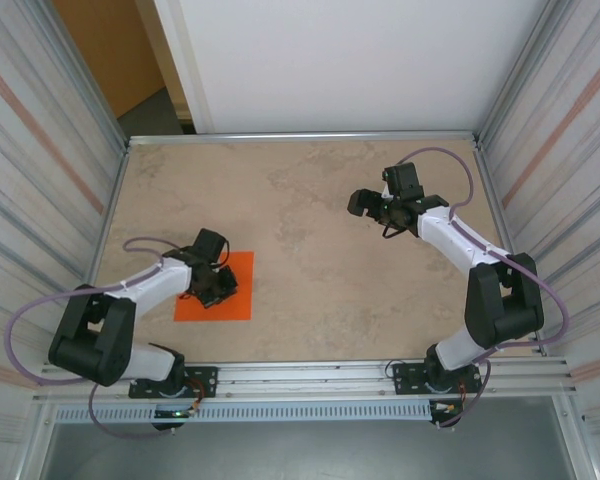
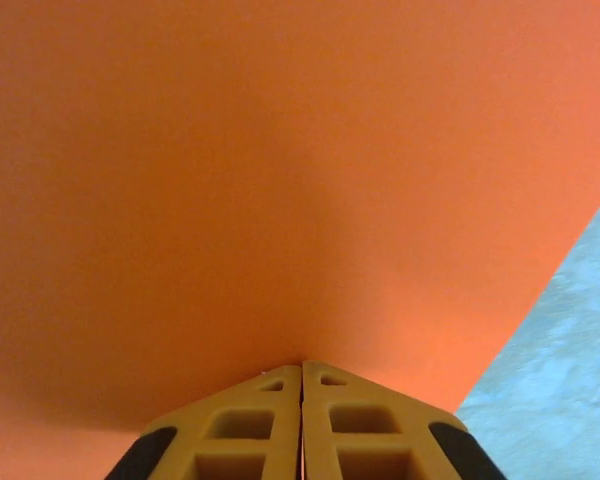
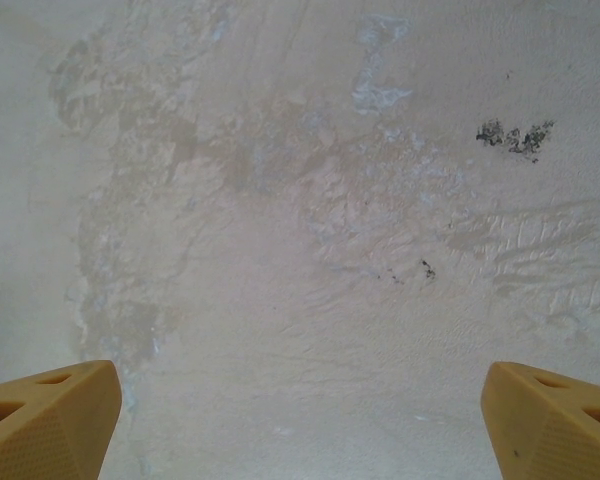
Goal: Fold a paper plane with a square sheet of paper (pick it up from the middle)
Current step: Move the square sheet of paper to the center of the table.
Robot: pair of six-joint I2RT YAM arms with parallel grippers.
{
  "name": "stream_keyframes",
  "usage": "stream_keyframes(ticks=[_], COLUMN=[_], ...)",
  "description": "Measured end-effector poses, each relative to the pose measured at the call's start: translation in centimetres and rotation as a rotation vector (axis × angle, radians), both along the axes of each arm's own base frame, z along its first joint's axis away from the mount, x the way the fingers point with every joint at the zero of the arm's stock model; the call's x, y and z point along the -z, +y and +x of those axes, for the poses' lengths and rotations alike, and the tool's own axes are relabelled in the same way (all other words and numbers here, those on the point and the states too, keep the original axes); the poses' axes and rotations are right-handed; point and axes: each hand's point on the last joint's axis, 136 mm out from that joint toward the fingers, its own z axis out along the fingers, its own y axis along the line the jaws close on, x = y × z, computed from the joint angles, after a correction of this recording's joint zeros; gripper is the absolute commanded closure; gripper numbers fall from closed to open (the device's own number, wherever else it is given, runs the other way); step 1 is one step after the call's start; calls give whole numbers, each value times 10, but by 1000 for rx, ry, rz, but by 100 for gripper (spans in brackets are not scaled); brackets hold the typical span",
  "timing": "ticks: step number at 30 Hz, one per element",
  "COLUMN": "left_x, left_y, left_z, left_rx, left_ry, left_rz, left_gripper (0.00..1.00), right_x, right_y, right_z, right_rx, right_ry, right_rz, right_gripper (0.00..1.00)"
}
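The yellow ribbed fingers (image 2: 245, 425) of the left gripper (image 2: 301, 368) are clenched tip to tip on the thin bright orange square sheet of paper (image 2: 280, 180). The shading running into the tips suggests they hold a small pinch of its middle. In my judgement the lift should be slow and straight up, so the thin paper tents evenly and does not tear or slip out.

From above, the left gripper (image 1: 217, 288) sits on the square sheet of paper (image 1: 238, 266), which lies flat at 7 o'clock on the beige marbled tabletop (image 1: 300, 190). The sheet's near edge is close to the metal rail (image 1: 310, 372), and the corrugated side wall (image 1: 40, 160) stands off at 9 o'clock. The open room lies at 11 o'clock.

The right gripper (image 3: 300, 385) hangs released, jaws wide, over bare tabletop; from above the right gripper (image 1: 365, 203) is at 2 o'clock, well apart.
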Motion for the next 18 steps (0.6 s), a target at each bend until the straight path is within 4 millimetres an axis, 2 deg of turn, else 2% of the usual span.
stream_keyframes(ticks=[5,10,15,18], left_x=[0,-1,-3,-4], left_y=[-20,-55,-107,-140], left_z=[14,39,74,95], left_rx=[8,46,71,66], left_ry=[-14,-27,-47,-64], left_rz=[-37,-93,-223,-341], left_gripper=[96,98,98,98], right_x=[0,2,6,8], right_y=[-1,-4,0,6], right_z=[1,2,4,2], right_rx=[8,30,37,38], right_ry=[-2,5,15,32], right_rz=[-5,-8,22,67], right_gripper=[7,6,7,11])
